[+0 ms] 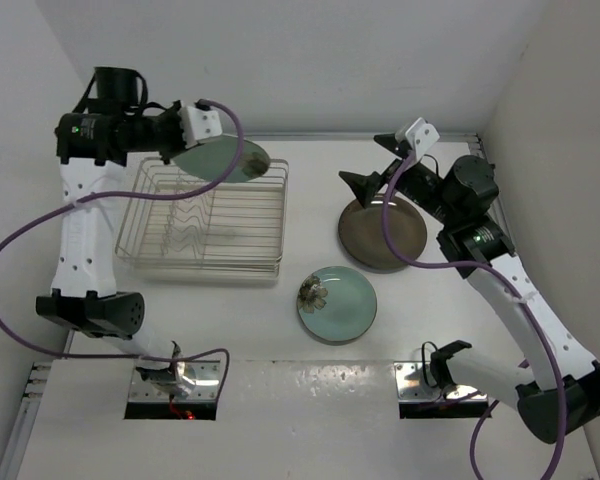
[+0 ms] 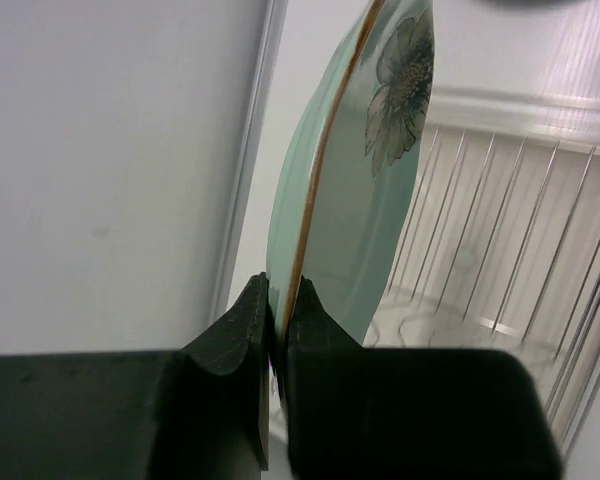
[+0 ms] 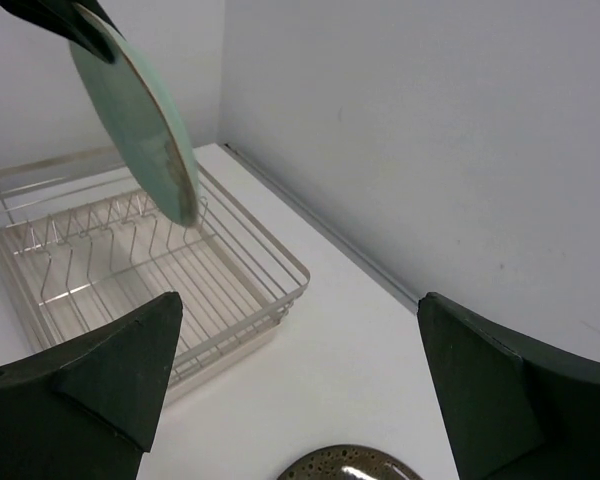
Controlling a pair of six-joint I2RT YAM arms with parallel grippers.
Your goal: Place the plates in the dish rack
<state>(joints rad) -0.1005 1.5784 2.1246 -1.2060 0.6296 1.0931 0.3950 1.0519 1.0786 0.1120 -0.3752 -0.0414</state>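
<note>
Left wrist: mint plate [image 2: 350, 230] w/ dark flower, clamped in left end effector [image 2: 278, 300]; right end effector [image 3: 298, 305] apart.

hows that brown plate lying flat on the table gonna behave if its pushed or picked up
The dark brown plate looks like glazed ceramic, so probably stiff and breakable. Its glossy surface suggests it could slip in a rim pinch. Lying flat on the table, it would likely slide rather than roll when pushed.
</note>
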